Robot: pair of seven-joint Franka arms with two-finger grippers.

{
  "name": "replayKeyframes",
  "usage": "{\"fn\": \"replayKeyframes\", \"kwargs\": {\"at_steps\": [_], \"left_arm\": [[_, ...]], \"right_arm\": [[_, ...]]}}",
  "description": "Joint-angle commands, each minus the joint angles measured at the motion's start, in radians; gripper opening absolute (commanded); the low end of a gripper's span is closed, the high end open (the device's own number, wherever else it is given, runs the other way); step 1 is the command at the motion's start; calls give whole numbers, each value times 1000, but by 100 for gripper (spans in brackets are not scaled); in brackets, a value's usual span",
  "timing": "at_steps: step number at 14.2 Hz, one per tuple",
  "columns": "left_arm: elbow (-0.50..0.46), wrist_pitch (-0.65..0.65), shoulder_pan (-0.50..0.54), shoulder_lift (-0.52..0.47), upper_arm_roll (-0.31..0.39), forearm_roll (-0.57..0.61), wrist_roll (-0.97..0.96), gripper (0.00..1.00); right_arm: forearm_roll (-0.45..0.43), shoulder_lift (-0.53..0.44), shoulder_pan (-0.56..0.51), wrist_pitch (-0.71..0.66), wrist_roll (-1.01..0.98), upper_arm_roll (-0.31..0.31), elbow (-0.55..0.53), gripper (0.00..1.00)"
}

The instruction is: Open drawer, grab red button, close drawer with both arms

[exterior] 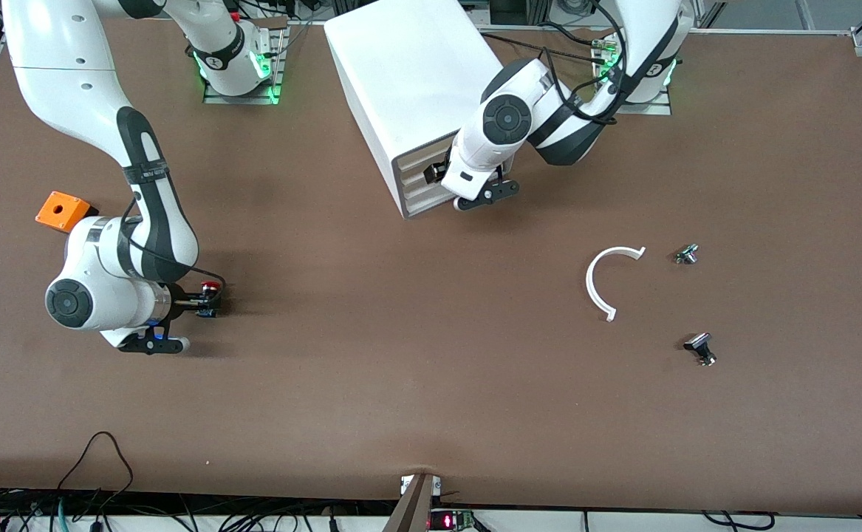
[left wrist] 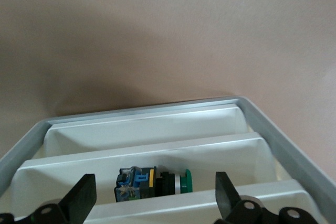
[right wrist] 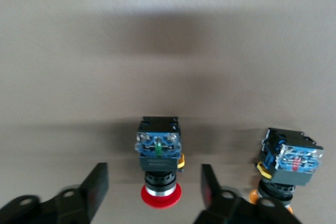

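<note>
The red-capped button [right wrist: 159, 167] lies on the table with its dark blue-black body pointing away from my right gripper [right wrist: 152, 195]. That gripper is open, with one finger [right wrist: 94, 187] on each side of the red cap and not touching it. In the front view the button [exterior: 211, 284] and right gripper [exterior: 205, 299] are near the right arm's end of the table. My left gripper [left wrist: 152, 203] is open at the cabinet's front [exterior: 419, 177], over a white drawer [left wrist: 157, 148] that holds a green-capped button [left wrist: 155, 183]. In the front view the left gripper [exterior: 436, 174] is against the drawer fronts.
A like button with an orange-yellow cap [right wrist: 287, 161] lies close beside the red one. An orange box with a hole [exterior: 63, 210] sits near the right arm. A white curved strip [exterior: 606, 282] and two small parts [exterior: 687, 254] [exterior: 700, 347] lie toward the left arm's end.
</note>
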Motion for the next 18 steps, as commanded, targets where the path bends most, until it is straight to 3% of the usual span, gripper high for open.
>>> {"fn": "replayKeyframes", "kwargs": {"at_steps": [1, 4, 7, 10, 12, 15, 18], "left_arm": [[-20, -55, 74, -123, 3, -15, 31, 100], [13, -119, 126, -195, 83, 27, 206, 100], [107, -321, 137, -231, 216, 151, 436, 100], [226, -464, 166, -248, 320, 210, 689, 100], [340, -589, 168, -254, 425, 209, 884, 100], [464, -700, 187, -254, 491, 206, 1026, 100], [495, -743, 191, -285, 534, 193, 1103, 100]], "right_arm": [[2, -89, 1, -10, -23, 8, 12, 99], [-35, -181, 7, -19, -68, 8, 22, 99], [-32, -264, 7, -18, -143, 5, 23, 99], [-36, -351, -16, -82, -93, 11, 25, 99], [-44, -433, -68, -163, -69, 65, 23, 99], [-73, -517, -128, -277, -42, 114, 23, 99], [-105, -592, -139, -369, -11, 128, 23, 99]]}}
